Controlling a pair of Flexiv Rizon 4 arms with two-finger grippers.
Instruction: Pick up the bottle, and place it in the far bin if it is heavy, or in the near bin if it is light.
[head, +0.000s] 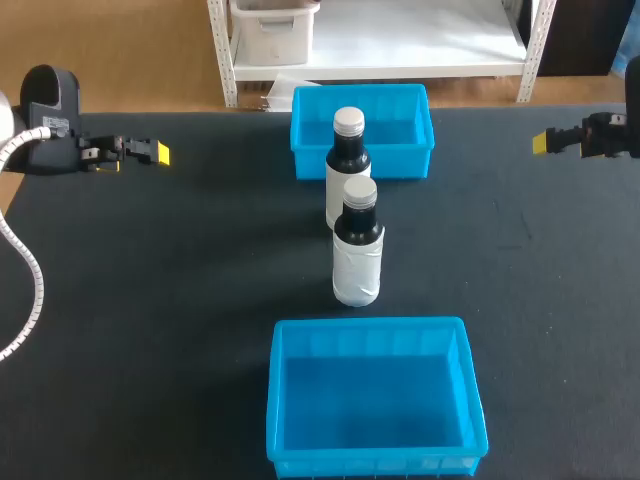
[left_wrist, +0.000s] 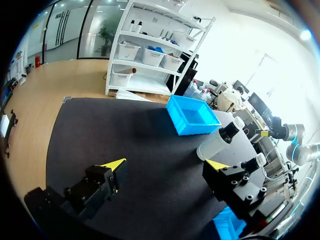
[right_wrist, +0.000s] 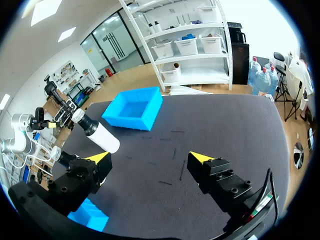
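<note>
Two dark bottles with white labels and white caps stand upright in the middle of the table, one (head: 357, 245) nearer, the other (head: 347, 160) just behind it. The far blue bin (head: 310, 160) lies beyond them and the near blue bin (head: 275, 400) in front; both look empty. My left gripper (head: 150, 152) hovers at the table's far left, open and holding nothing. My right gripper (head: 548, 141) hovers at the far right, also open. In the left wrist view the gripper (left_wrist: 165, 165) faces the bottles (left_wrist: 220, 142) from well away. The right gripper (right_wrist: 150, 157) likewise sees a bottle (right_wrist: 97, 134) off at a distance.
Dark table cloth lies bare on both sides of the bottles. The far bin (left_wrist: 192, 127) (right_wrist: 125, 121) sits near the table's back edge and the near bin (right_wrist: 90, 212) near its front edge.
</note>
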